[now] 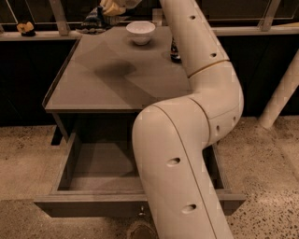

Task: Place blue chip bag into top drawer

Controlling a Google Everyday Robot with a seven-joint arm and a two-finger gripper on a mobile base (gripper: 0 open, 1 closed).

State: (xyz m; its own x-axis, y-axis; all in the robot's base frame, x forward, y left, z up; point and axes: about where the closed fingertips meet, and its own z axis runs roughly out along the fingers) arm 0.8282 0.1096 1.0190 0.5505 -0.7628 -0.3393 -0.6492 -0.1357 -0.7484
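Note:
The blue chip bag hangs lifted above the table's far left corner, dark blue with pale edges. My gripper is at the top of the view, right over the bag and shut on its upper part. The top drawer is pulled open under the table's front edge; its visible inside is bare. Its front panel with the small knob faces the camera. My arm crosses the right part of the drawer and hides it.
A white bowl stands at the back middle of the grey table. A blue soda can stands behind my arm, mostly hidden. A railing runs behind the table. A white post leans at the right.

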